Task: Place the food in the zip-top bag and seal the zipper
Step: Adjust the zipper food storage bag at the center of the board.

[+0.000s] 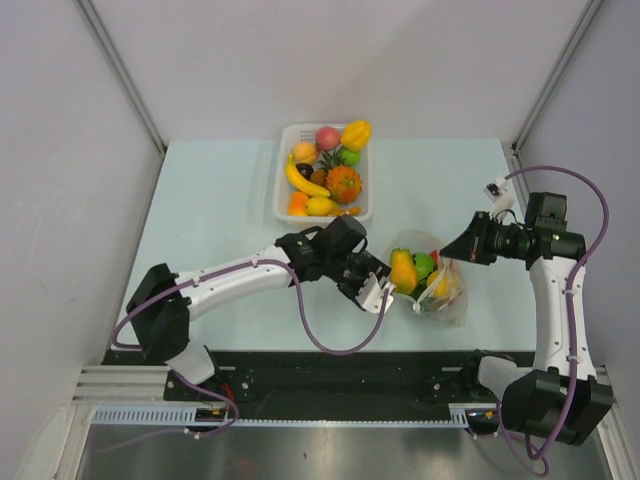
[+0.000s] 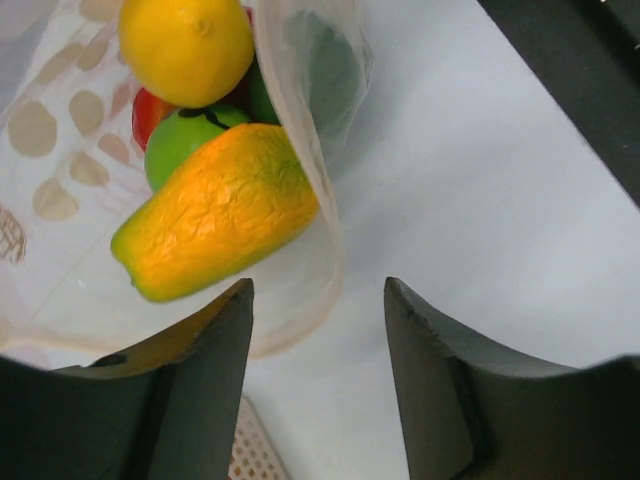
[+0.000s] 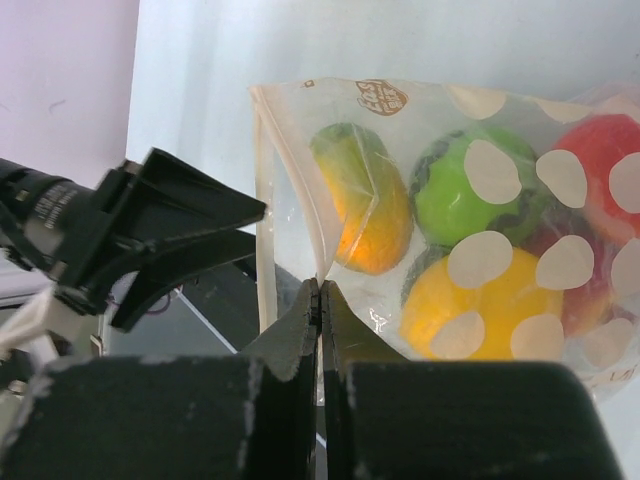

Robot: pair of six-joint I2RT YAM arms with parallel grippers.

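Your left jaws stand apart and hold nothing; the pale blue-green surface (image 2: 480,200) shows in the gap between them. Just past their tips lies the mouth of the crinkly see-through plastic zip-top bag (image 2: 322,110), its curled rim facing them.

Your right jaws are pressed together, clamped on a thin fold of the bag's edge on its right side. In the right wrist view the film runs straight into the closed tips.

The thin pale zipper strip (image 3: 263,200) runs along the mouth edge. It is not sealed, and the mouth gapes toward the left.

Inside the bag, a long orange-and-yellow toy fruit (image 2: 220,215) lies right at the mouth. Behind it sit a green toy apple (image 2: 180,145), a round yellow toy lemon (image 2: 185,45) and a red toy piece (image 2: 148,112), which is mostly hidden. White dots printed on the film cover parts of them in the right wrist view.

The bag rests on the surface, right of centre and toward the near side, between the ends of your two arms.

The white slotted plastic basket (image 1: 283,205) stands at the far middle of the surface, apart from the bag. It holds more of the food: a yellow toy banana (image 1: 303,180), a spiky orange toy fruit (image 1: 343,184), a pink toy peach (image 1: 327,137), a yellow toy pepper (image 1: 356,133) and several smaller pieces too crowded to tell apart
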